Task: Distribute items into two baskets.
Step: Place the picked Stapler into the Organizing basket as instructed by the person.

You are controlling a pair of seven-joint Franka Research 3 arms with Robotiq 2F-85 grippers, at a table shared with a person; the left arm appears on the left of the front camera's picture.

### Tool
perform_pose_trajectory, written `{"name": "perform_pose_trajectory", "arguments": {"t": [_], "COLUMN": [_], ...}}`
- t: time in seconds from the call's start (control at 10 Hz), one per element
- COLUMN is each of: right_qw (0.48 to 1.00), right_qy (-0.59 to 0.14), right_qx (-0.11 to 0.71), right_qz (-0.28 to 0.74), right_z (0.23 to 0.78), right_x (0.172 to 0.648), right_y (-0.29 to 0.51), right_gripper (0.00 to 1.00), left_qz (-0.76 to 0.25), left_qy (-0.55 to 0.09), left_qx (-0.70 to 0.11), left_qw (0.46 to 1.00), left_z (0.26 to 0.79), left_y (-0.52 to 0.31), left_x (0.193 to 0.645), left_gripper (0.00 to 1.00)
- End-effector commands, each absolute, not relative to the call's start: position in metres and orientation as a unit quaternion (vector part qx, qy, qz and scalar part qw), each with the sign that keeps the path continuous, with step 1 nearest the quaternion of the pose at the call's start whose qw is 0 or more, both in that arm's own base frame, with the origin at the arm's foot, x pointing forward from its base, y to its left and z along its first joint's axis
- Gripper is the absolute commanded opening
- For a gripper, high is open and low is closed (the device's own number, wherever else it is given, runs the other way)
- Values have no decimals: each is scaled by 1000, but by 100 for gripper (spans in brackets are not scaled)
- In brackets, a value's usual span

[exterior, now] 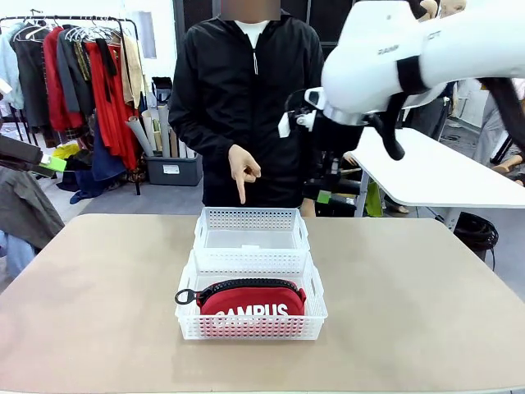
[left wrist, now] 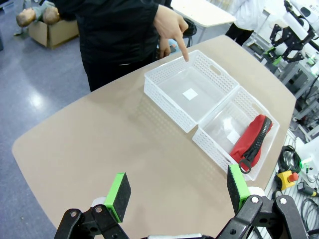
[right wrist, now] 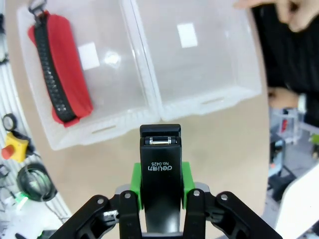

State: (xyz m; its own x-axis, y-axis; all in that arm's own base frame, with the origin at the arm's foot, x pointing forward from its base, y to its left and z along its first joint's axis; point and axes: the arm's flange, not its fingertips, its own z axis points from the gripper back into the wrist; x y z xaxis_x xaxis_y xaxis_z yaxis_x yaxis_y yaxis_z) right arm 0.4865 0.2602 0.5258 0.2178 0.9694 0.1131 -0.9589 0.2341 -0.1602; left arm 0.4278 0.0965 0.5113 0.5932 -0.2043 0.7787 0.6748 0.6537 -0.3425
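Clamped across its middle between the green pads of my right gripper (right wrist: 160, 191), the black stapler (right wrist: 160, 169) hung beside both baskets, feeling rigid, compact and probably slick-sided, while my left gripper (left wrist: 179, 194) gaped wide, empty.

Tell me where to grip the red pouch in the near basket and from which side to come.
Grip the red pouch across its zipped top edge, coming straight down from above. It stands on its long edge against the near wall of the near basket, zipper up, so the lattice walls block its sides and only the top ridge is free. The open left pincer is probably the one to use.
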Motion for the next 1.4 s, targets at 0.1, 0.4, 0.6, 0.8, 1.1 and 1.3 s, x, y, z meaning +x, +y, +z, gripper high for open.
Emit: {"name": "perform_pose_trajectory", "arguments": {"t": [0.1, 0.4, 0.6, 0.8, 1.1, 1.3], "right_qw": [757, 734, 727, 712, 692, 683], "right_qy": [-102, -98, -87, -72, -41, -26], "right_qx": [-61, -88, -90, -91, -52, -41], "right_qz": [642, 666, 675, 693, 719, 728], "right_z": [527, 509, 489, 463, 431, 416], "right_x": [502, 512, 523, 535, 563, 581], "right_y": [306, 352, 372, 392, 412, 420], "right_gripper": [0, 0, 0, 0, 0, 0], "left_qz": [-266, -266, -266, -266, -266, -266], "left_qy": [-368, -368, -368, -368, -368, -368], "left_qx": [-323, -323, -323, -323, -323, -323], "left_qw": [831, 831, 831, 831, 831, 831], "left_z": [512, 512, 512, 512, 512, 512], "left_y": [97, 97, 97, 97, 97, 97], "left_x": [427, 427, 427, 427, 427, 427], "left_gripper": [100, 100, 100, 100, 100, 100]}}
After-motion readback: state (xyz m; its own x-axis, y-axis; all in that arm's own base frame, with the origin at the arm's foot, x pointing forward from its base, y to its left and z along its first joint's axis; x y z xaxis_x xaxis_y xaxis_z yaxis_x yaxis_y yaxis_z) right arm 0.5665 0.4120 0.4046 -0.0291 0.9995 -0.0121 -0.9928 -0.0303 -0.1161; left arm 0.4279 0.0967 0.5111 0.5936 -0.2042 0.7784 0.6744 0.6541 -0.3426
